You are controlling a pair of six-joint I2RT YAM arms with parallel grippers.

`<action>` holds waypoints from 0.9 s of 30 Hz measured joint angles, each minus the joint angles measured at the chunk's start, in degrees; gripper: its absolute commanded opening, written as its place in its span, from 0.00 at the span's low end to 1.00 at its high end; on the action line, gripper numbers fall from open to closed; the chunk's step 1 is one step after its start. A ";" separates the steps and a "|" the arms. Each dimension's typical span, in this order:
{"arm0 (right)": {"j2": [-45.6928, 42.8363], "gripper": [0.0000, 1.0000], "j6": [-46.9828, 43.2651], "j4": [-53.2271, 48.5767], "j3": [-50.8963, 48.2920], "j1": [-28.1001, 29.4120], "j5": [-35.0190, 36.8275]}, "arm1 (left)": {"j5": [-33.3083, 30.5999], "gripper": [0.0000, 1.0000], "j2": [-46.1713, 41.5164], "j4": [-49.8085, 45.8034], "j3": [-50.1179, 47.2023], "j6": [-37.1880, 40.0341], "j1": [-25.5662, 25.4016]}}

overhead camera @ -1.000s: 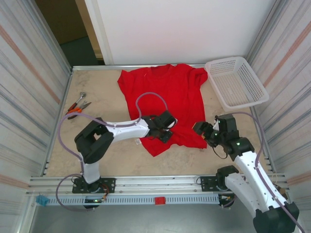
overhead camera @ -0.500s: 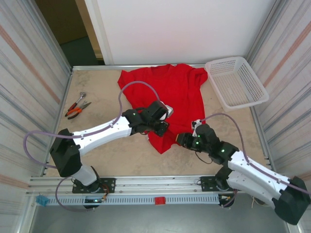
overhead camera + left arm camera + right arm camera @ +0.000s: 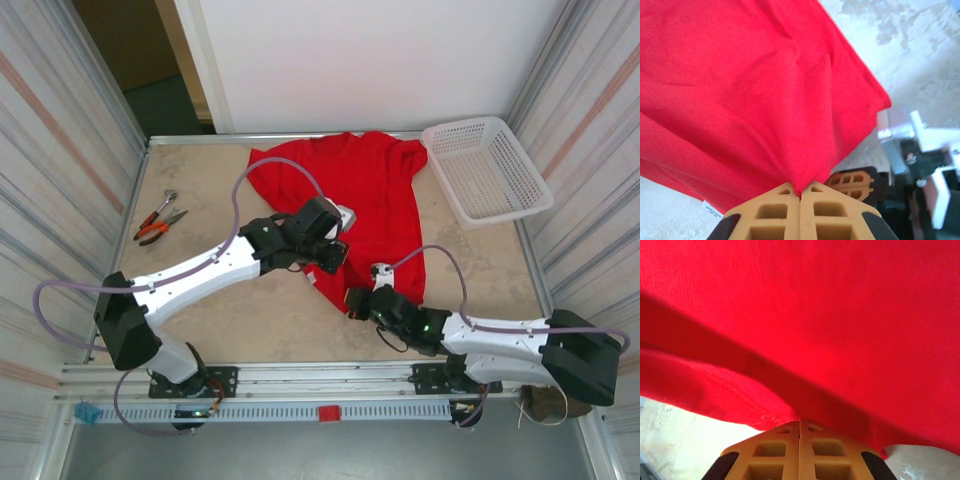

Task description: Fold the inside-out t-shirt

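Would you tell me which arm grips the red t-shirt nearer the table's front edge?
The right gripper: its fingers pinch the t-shirt's nearest corner; the left gripper pinches cloth farther back.

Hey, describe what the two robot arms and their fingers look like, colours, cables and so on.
The left arm and right arm have white link shells with black joint housings and black gripper bodies. A mauve cable loops loosely along each arm. The fingers are blocky orange-tan pads with rectangular cut-out pockets, black at the outer corners.
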 measured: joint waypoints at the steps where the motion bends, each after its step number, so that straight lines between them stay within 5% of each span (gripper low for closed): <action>1: 0.52 0.00 -0.02 0.83 -0.04 0.70 1.03 | 0.09 0.00 -0.04 -0.17 0.72 0.02 0.00; 14: 13.20 0.00 -0.50 11.10 -0.33 -1.44 -2.93 | 1.77 0.00 -0.33 -1.03 3.96 0.46 0.00; 27: -0.59 0.00 -4.42 4.46 -1.36 -16.13 -11.43 | 2.64 0.00 -8.48 -0.94 0.52 3.45 0.00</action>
